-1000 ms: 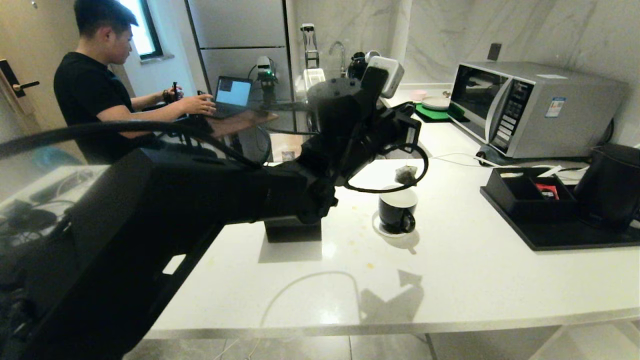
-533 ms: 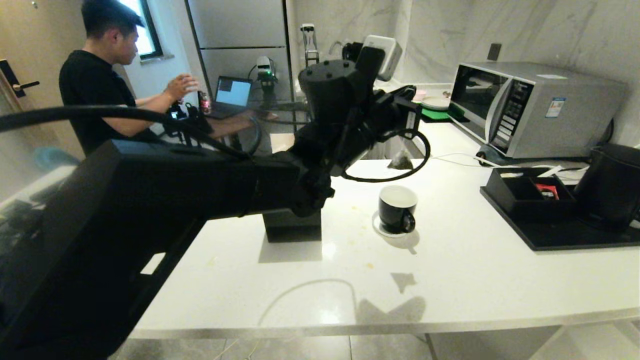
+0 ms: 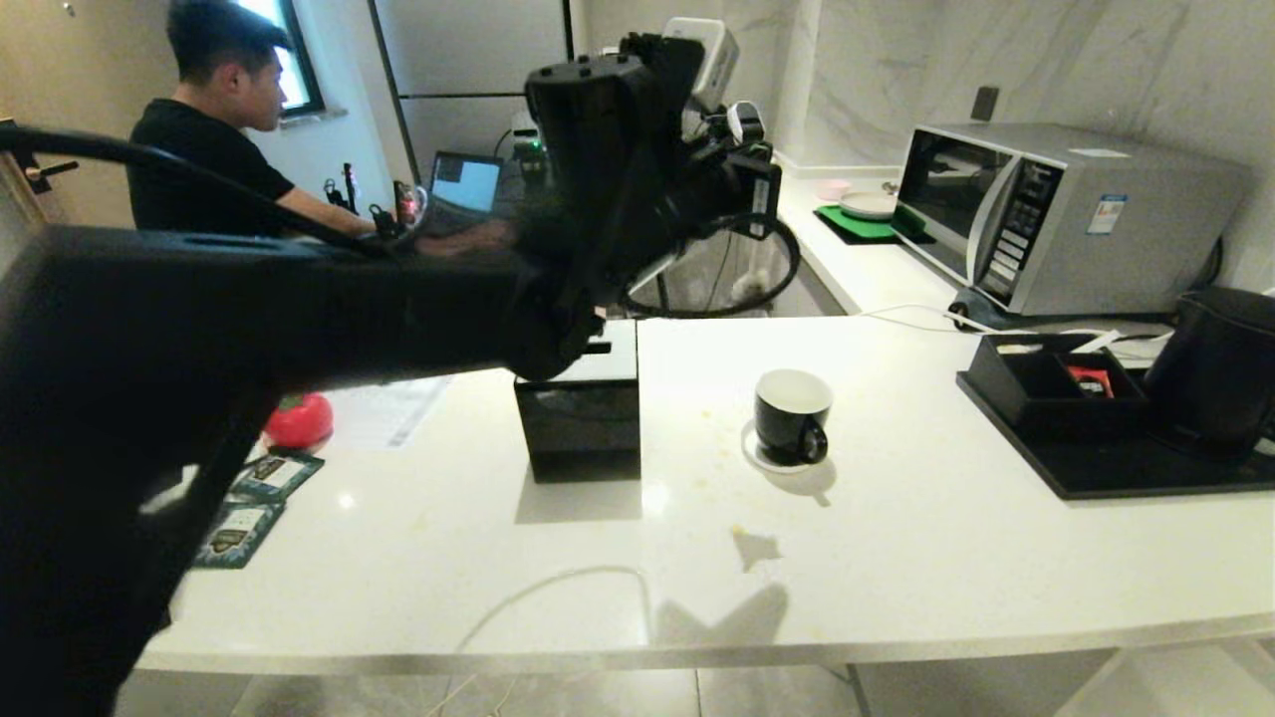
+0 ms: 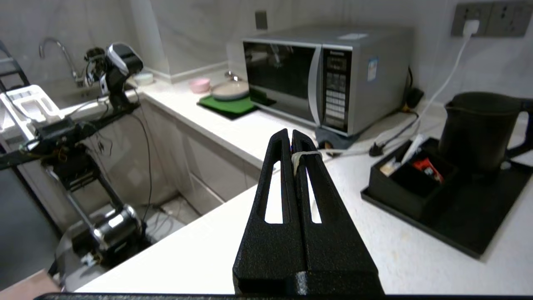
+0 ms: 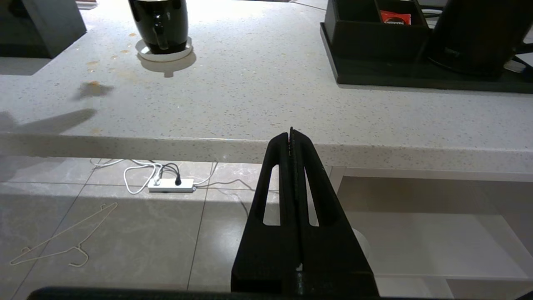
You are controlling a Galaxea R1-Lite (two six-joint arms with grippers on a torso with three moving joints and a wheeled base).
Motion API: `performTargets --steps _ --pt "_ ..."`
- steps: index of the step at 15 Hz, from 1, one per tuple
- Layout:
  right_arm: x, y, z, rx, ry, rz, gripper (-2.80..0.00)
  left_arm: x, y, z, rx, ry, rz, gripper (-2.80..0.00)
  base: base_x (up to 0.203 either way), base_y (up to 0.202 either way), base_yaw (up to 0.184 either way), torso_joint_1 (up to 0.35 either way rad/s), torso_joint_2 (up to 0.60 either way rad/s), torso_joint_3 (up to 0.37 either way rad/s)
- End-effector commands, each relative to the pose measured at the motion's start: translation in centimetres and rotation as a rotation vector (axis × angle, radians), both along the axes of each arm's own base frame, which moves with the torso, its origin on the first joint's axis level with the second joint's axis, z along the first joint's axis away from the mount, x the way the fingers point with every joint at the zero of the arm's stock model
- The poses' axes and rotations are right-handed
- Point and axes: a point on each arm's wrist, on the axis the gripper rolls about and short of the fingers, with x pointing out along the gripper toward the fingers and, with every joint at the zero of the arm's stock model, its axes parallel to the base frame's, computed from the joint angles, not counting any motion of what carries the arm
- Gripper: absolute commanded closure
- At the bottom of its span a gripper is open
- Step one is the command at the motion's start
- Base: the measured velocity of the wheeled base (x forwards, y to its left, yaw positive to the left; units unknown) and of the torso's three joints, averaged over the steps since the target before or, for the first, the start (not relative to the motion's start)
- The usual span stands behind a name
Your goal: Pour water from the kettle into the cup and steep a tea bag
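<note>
Left tool [image 4: 291,137] well above cup [image 3: 791,416]

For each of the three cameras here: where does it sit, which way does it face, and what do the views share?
Head view: from above, facing down on the white counter; the left arm crosses it.
Left wrist view: behind the shut left pincer, held high, facing the silver microwave and matte black kettle.
Right wrist view: behind the shut right pincer, just past the counter edge, facing across and down.
Shared: head and right wrist views show the glossy black cup.
</note>
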Motion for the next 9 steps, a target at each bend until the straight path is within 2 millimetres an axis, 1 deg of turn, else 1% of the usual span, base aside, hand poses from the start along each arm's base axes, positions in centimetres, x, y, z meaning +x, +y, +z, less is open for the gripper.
performTargets --steps 1,3,5,9 --pt "0.0 0.0 0.0 0.000 0.000 0.000 0.00 -0.7 1.8 2.0 0.005 -0.003 0.023 0.00 0.000 0.000 0.000 0.000 0.00 0.000" --pt "0.0 0.0 0.0 0.000 0.000 0.000 0.00 -1.0 3.0 2.5 0.031 0.006 0.044 0.00 0.000 0.000 0.000 0.000 0.00 0.000" --pt "0.0 0.0 0.0 -0.001 0.001 0.000 0.00 -1.4 4.2 2.7 0.047 0.024 0.060 0.00 0.000 0.000 0.000 0.000 0.00 0.000" --pt "0.0 0.0 0.0 0.000 0.002 0.000 0.00 -1.9 6.6 2.4 0.069 0.055 0.101 0.00 0.000 0.000 0.000 0.000 0.00 0.000"
